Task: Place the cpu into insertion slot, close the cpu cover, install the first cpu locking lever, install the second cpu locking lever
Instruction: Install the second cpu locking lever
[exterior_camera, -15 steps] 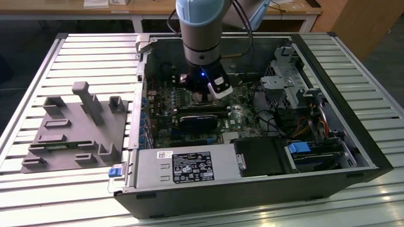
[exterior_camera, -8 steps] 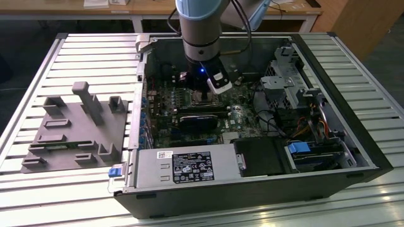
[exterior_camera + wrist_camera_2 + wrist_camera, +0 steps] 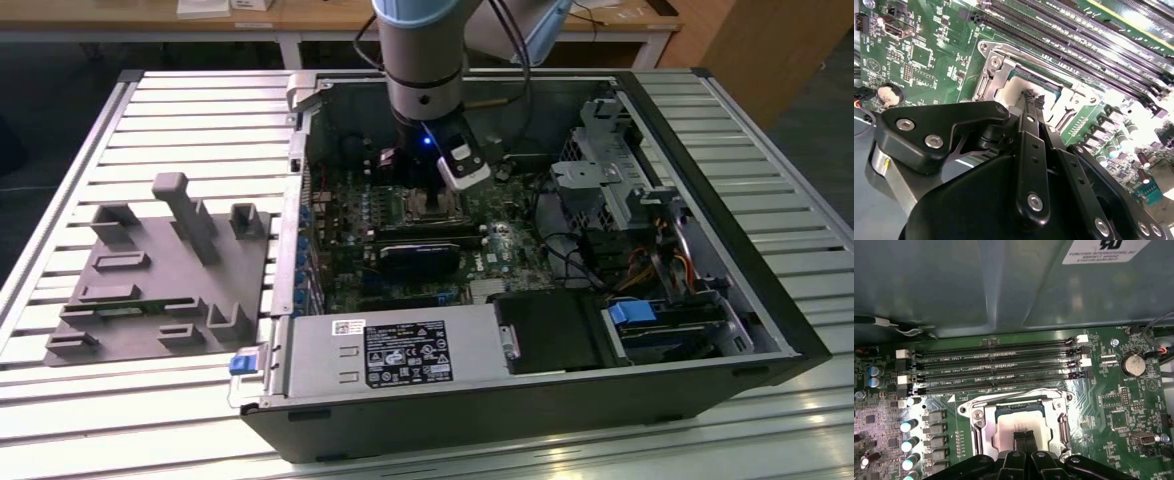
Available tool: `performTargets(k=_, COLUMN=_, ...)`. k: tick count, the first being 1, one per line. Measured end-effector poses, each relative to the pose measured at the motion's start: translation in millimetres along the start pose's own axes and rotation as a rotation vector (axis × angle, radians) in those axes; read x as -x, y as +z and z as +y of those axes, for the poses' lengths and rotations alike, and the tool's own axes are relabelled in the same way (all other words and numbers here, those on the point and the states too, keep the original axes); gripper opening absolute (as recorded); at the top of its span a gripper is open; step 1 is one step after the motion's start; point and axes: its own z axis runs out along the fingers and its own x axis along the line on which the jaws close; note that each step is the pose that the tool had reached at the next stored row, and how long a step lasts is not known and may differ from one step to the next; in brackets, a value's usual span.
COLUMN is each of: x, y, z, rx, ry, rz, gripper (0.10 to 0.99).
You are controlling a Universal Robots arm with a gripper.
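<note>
The grey robot arm reached straight down into the open black computer case (image 3: 747,360), and its black two-fingered gripper (image 3: 1032,96) hung low over the small square insertion slot with the silvery metal rim (image 3: 1021,432). The fingers (image 3: 1028,150) were drawn narrow, tips pressed together with nothing between them. Directly under the tips lay the small flat square cpu with the pale silver-grey metal top (image 3: 1011,432), seated in the slot. The thin silvery metal cpu cover (image 3: 1004,62) framed the chip, its square window showing the metal top; whether it touched the gripper I could not tell. Just beyond the fingertips ran the long narrow black memory slots (image 3: 999,365) on the green motherboard (image 3: 929,50). Well off to the gripper's side, outside the case, a grey moulded parts holder (image 3: 160,280) sat on the slatted metal table (image 3: 200,110).
</note>
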Motion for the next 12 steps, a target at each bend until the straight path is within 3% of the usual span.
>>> performTargets(k=8, x=1.3, y=-14.5, z=4.3, rx=-0.007, ry=-0.001, rz=-0.0012, gripper=0.102)
performTargets(k=12, x=1.4, y=-16.1, z=4.8, rx=-0.008, ry=-0.001, rz=-0.0014, gripper=0.102)
